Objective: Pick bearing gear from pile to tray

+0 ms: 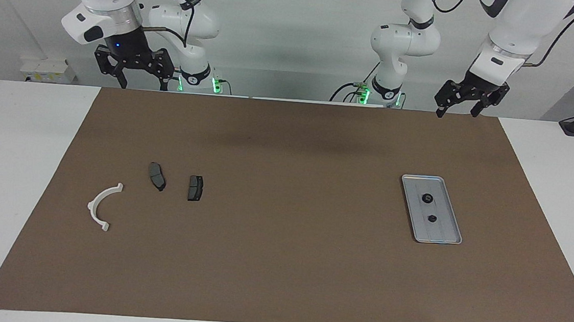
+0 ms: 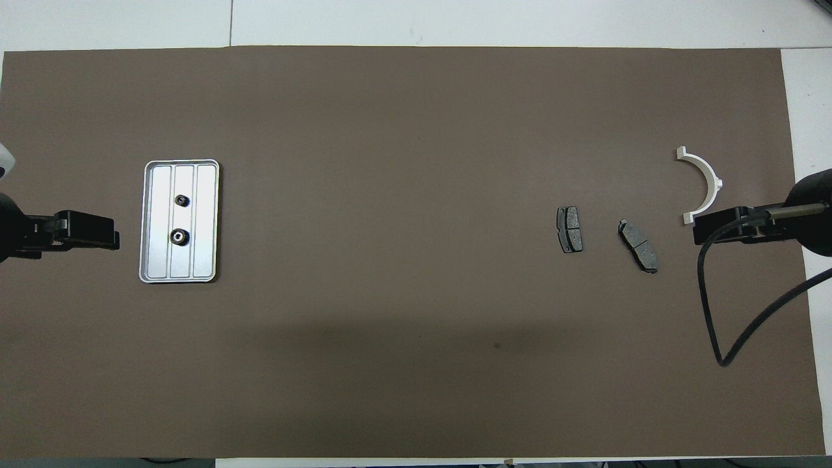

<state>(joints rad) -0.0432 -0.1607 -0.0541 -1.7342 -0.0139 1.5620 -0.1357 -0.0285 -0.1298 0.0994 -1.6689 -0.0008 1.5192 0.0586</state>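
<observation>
The silver tray (image 1: 443, 235) (image 2: 205, 260) lies on the brown mat toward the left arm's end. Two small black bearing gears (image 1: 426, 197) (image 2: 177, 238) rest in it, one nearer to the robots than the other. What shows of the pile is a white half-ring bracket (image 1: 101, 206) (image 2: 706, 181) and two dark brake pads (image 1: 156, 176) (image 2: 570, 229) toward the right arm's end. My left gripper (image 1: 456, 113) (image 2: 97, 229) hangs open high over the mat at the left arm's end, clear of the tray and holding nothing. My right gripper (image 1: 141, 86) (image 2: 710, 226) waits open and empty, raised over the mat beside the bracket.
The brown mat (image 1: 279, 263) covers most of the white table (image 1: 15, 160). A black cable (image 2: 728, 325) loops down from the right arm over the mat. Both arm bases stand at the robots' edge of the table.
</observation>
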